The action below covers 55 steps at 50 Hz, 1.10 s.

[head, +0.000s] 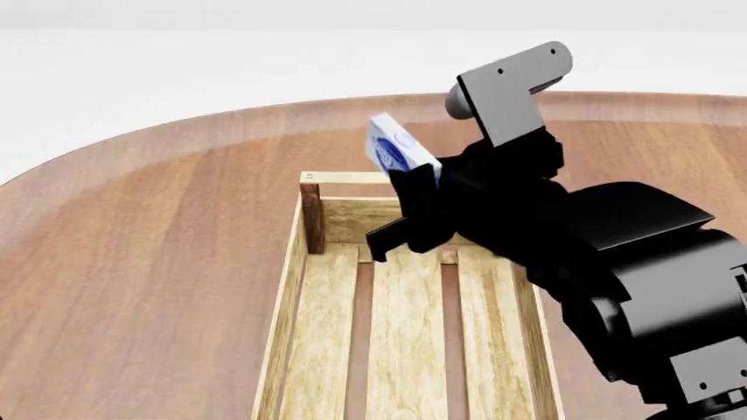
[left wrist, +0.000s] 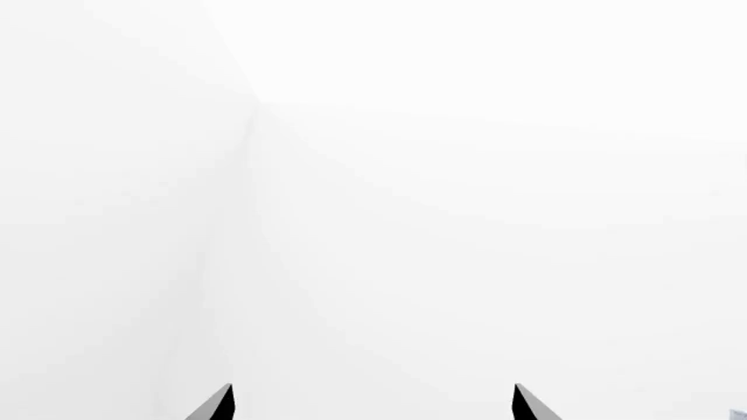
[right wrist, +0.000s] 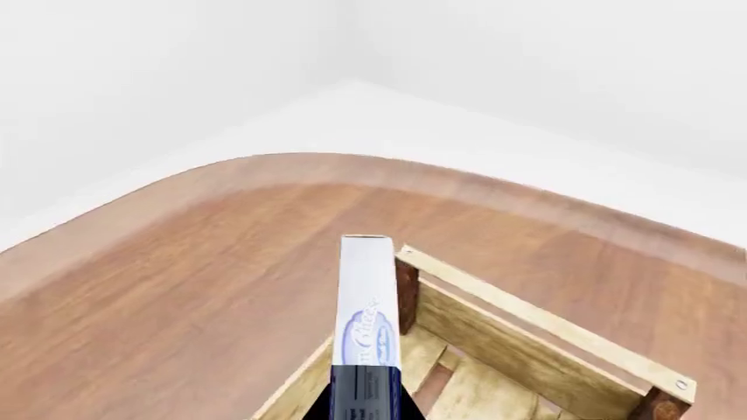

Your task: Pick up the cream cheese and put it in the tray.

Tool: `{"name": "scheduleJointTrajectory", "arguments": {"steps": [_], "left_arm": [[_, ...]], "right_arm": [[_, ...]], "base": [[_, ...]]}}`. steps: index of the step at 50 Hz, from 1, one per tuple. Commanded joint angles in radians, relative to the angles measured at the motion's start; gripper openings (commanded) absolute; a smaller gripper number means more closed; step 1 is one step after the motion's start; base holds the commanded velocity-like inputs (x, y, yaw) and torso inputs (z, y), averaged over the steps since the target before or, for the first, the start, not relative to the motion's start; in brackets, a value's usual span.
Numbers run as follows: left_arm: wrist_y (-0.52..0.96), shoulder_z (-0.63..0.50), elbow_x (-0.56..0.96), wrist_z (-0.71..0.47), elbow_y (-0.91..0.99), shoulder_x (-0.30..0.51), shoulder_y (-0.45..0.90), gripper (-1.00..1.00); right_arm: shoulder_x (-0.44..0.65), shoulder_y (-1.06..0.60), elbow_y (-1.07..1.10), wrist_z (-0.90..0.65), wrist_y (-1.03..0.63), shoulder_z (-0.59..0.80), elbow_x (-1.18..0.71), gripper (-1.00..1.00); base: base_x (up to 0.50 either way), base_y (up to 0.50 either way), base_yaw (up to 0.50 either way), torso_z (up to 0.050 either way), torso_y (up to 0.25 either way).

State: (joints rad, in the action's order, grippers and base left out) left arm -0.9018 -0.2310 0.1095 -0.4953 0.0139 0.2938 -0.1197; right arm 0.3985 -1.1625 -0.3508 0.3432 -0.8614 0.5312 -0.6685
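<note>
One cream cheese (head: 390,145): small stiff box, likely light and smooth-sided; your right gripper (head: 411,203) clamps its lower end, holding it edge-up above the far end of the tray (head: 283,324). One tray on the bench (head: 152,262). Left gripper (left wrist: 371,404): wide apart, holding nothing.

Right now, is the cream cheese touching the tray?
Apart. In the head view the cream cheese sits clamped in the right tool, raised above the tray, its far end, with open space under the box.
</note>
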Motion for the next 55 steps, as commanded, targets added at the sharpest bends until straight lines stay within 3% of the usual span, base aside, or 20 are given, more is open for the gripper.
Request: {"name": "scheduleJointTrajectory", "arguments": {"steps": [1, 16, 55], "left_arm": [[0.000, 0.002, -0.002, -0.002, 0.002, 0.000, -0.001, 1.00], [-0.002, 0.004, 0.000, -0.003, 0.007, 0.002, -0.005, 1.00], [0.004, 0.010, -0.024, -0.016, -0.001, -0.006, 0.002, 1.00]], "right_arm": [[-0.012, -0.018, -0.036, 0.021, -0.032, -0.063, -0.063, -1.00], [-0.015, -0.006, -0.038, 0.016, -0.031, -0.095, -0.094, -1.00], [-0.002, 0.052, -0.059, 0.012, 0.001, 0.058, 0.028, -1.00]], "base": [[0.00, 0.00, 0.00, 0.000, 0.000], [0.00, 0.00, 0.00, 0.000, 0.001], [0.00, 0.00, 0.00, 0.000, 0.001]]}}
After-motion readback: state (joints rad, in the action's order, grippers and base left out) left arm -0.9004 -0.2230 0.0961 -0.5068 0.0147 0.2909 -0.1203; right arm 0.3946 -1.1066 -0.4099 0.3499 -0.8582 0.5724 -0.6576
